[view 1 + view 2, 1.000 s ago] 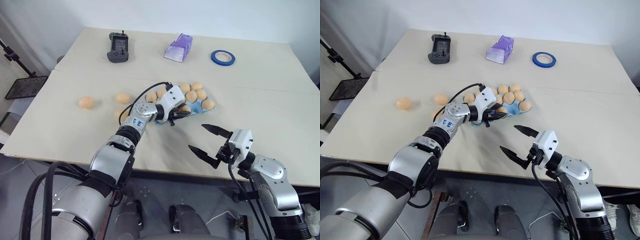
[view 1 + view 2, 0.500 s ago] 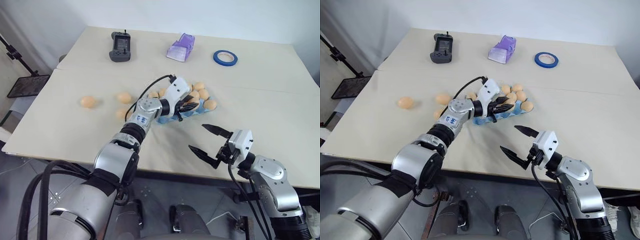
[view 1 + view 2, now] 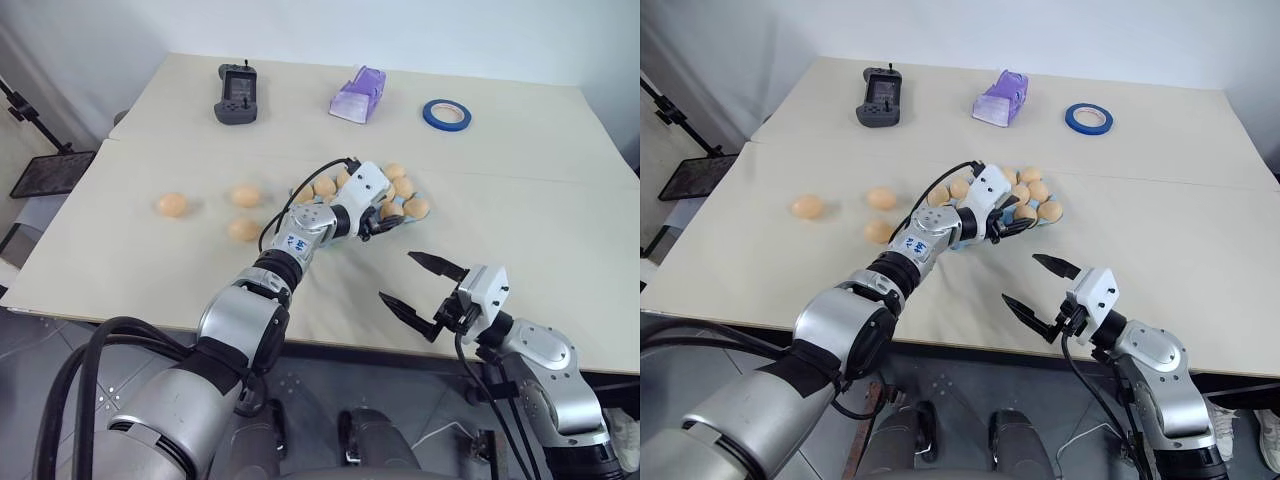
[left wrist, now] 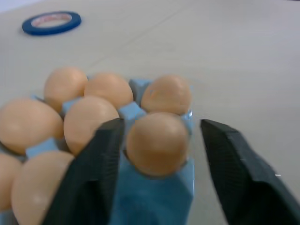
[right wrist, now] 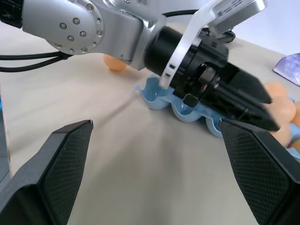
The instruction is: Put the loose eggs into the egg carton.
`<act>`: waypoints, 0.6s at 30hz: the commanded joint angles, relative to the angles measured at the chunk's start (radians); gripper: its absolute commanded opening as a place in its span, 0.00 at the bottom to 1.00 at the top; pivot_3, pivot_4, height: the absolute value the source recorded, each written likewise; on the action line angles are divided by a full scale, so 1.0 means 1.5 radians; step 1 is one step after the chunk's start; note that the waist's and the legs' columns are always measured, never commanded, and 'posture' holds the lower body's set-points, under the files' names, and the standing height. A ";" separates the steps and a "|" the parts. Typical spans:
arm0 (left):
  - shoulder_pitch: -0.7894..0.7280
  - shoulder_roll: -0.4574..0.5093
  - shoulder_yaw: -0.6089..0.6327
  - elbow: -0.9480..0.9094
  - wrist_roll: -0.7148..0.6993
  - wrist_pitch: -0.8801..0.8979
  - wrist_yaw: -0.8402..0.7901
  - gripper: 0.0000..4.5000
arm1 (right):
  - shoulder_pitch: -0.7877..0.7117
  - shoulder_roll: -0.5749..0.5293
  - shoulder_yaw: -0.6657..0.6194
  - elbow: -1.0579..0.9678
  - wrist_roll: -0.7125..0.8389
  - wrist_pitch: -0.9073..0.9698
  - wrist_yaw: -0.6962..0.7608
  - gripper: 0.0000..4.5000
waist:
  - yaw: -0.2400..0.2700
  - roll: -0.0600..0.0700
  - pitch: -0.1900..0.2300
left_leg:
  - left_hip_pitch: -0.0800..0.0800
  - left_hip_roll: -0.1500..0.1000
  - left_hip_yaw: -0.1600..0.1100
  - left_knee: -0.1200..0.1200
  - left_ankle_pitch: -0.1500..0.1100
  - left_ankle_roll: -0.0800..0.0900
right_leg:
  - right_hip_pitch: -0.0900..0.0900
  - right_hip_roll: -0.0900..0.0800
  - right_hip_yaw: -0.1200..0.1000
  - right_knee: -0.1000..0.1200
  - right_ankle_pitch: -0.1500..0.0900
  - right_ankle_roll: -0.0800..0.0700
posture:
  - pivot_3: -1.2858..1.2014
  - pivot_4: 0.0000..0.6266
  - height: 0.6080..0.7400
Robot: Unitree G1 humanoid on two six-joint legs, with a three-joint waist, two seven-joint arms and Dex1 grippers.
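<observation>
Toward the table's [image 3: 560,230] left edge I see three loose eggs [image 3: 172,204] lying apart. Mid-table, egg carton [image 3: 395,212]; my left gripper [image 4: 157,154] has its fingers spread either side of an egg seated in a cup next to the corner one. Near front edge, right gripper [image 3: 410,282] gapes, empty. Eggs look light, slick, brittle: pinch gently across the middle.

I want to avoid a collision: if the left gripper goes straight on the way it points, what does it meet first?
Probably the egg in the cup next to the carton's corner one: it sits between the open left gripper's fingers.
</observation>
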 commanded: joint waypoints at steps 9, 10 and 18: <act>0.059 0.086 0.017 -0.136 -0.049 -0.133 -0.164 0.96 | -0.004 0.002 -0.011 0.013 0.012 -0.039 0.025 1.00 | -0.003 0.000 0.000 | 0.000 0.000 0.001 -0.001 0.000 -0.001 | 0.000 0.000 0.000 0.000 0.000 0.000 | 0.52 0.24 1.00; 0.089 0.104 0.018 -0.167 -0.057 -0.149 -0.180 0.96 | -0.009 0.002 -0.009 0.021 0.013 -0.042 0.032 1.00 | -0.004 0.000 0.000 | 0.001 0.000 0.002 -0.001 0.000 0.000 | 0.000 0.000 0.000 0.000 0.000 0.000 | 0.52 0.24 1.00; 0.355 0.240 0.064 -0.523 -0.166 -0.070 -0.226 0.96 | -0.050 -0.001 -0.007 0.074 0.019 -0.062 0.080 1.00 | -0.008 0.001 0.000 | 0.002 0.002 0.002 -0.002 0.002 -0.002 | 0.000 0.001 0.002 0.002 0.000 0.000 | 0.52 0.24 1.00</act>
